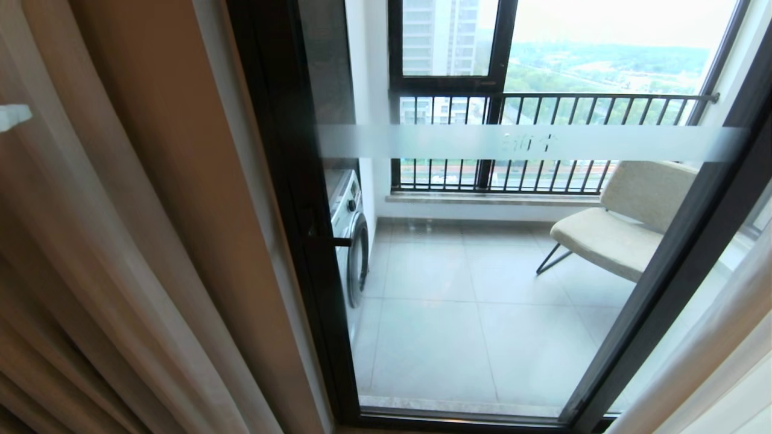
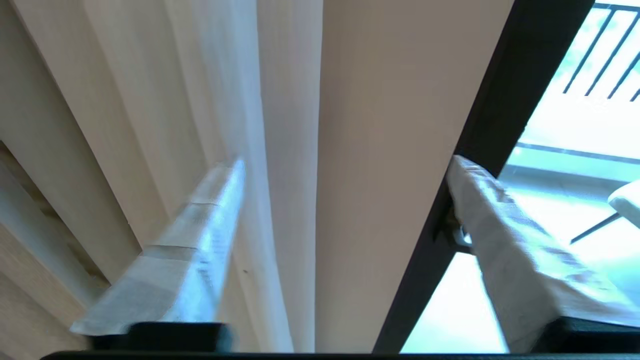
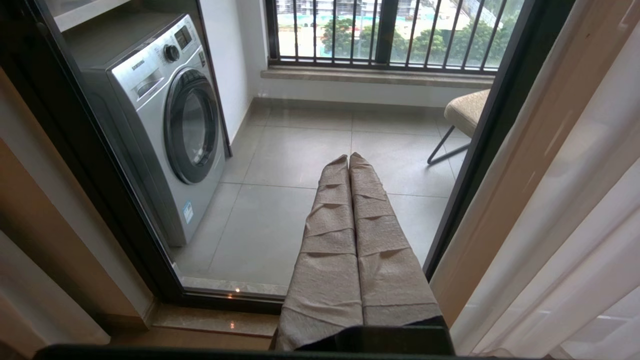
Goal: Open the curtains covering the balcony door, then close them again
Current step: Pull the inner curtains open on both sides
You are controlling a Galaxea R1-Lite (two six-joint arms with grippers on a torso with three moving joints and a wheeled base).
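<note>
The beige curtains (image 1: 151,181) hang gathered in pleats left of the balcony door (image 1: 289,181). Its glass stands uncovered, crossed by a frosted band (image 1: 482,142). More curtains (image 1: 711,361) hang at the right edge. My left gripper (image 2: 346,160) is open and faces the left curtain's inner edge (image 2: 380,150) and the beige wall beside the door frame. Nothing is pinched between its wrapped fingers (image 2: 200,240). One white fingertip (image 1: 12,116) shows at the head view's left edge. My right gripper (image 3: 348,156) is shut and empty, low before the glass.
Behind the glass a washing machine (image 1: 353,235) stands at the left of the balcony and a beige chair (image 1: 621,223) at the right. A black railing (image 1: 543,96) runs across the far window. The door's black handle (image 1: 332,241) sticks out from the left frame.
</note>
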